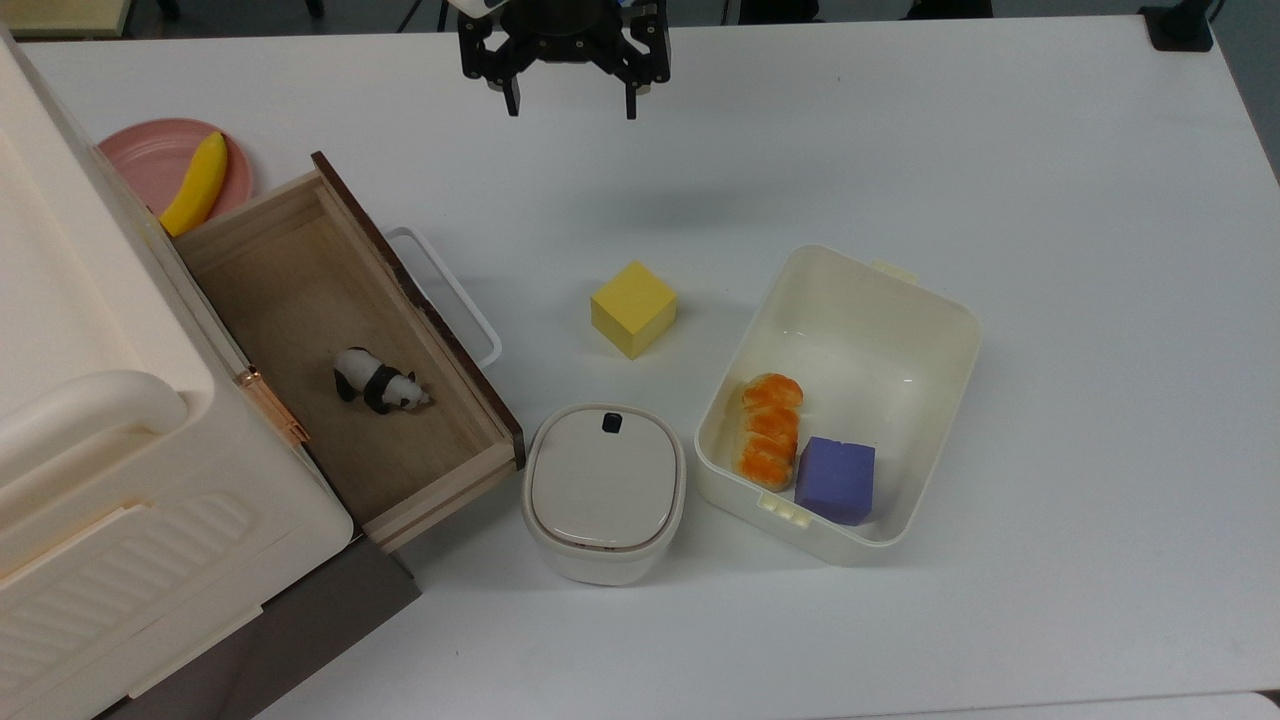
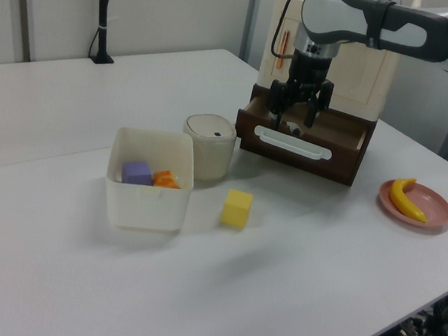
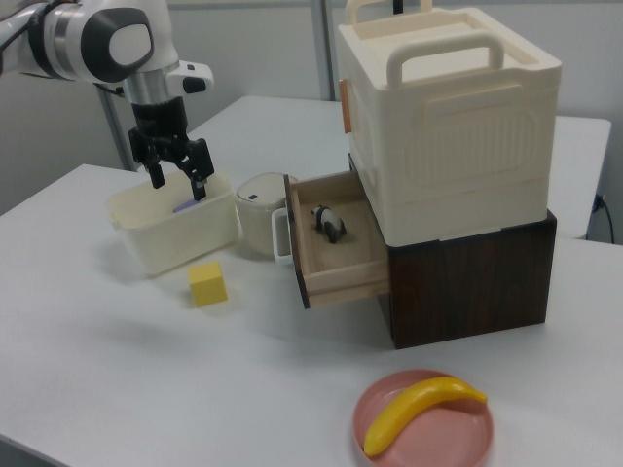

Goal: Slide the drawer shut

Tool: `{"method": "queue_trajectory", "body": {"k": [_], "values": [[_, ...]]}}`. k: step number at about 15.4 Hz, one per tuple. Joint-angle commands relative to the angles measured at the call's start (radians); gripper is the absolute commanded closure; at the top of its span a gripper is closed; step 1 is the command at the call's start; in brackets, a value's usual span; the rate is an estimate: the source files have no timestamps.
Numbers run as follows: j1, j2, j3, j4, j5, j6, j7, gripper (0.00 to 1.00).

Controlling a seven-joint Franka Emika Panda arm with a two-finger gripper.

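The drawer (image 1: 300,290) (image 2: 306,140) (image 3: 341,255) stands pulled out of the dark brown cabinet (image 1: 90,400) (image 3: 448,126). It is a light-wood tray with a dark brown front panel and a white loop handle (image 1: 450,290) (image 2: 293,145) (image 3: 278,233). A small panda figure (image 1: 378,381) (image 3: 330,224) lies inside it. My gripper (image 1: 570,106) (image 2: 291,118) (image 3: 179,183) hangs open in the air above the table with nothing between its fingers. In the top view it is near the upper edge, well apart from the drawer front.
A yellow cube (image 1: 633,308) (image 2: 237,208) (image 3: 207,284) sits mid-table. A lidded white container (image 1: 605,490) (image 2: 209,144) stands by the drawer's corner. A cream open bin (image 1: 900,300) (image 2: 146,200) holds a bread roll (image 1: 768,430) and a purple block (image 1: 836,480). A banana (image 1: 196,184) (image 3: 421,412) lies on a pink plate (image 1: 140,160).
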Motion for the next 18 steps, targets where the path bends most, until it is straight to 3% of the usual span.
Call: {"method": "queue_trajectory", "body": {"k": [1, 12, 15, 17, 18], "values": [[-0.002, -0.023, 0.007, -0.021, 0.007, -0.038, -0.055, 0.0], [-0.004, -0.021, 0.007, -0.02, 0.008, -0.035, -0.004, 0.01], [-0.004, -0.019, 0.007, -0.018, 0.007, -0.027, 0.125, 0.07], [-0.004, -0.018, 0.007, -0.018, 0.008, -0.026, 0.188, 0.17], [-0.005, -0.015, 0.007, -0.017, 0.01, -0.024, 0.234, 0.27]]}}
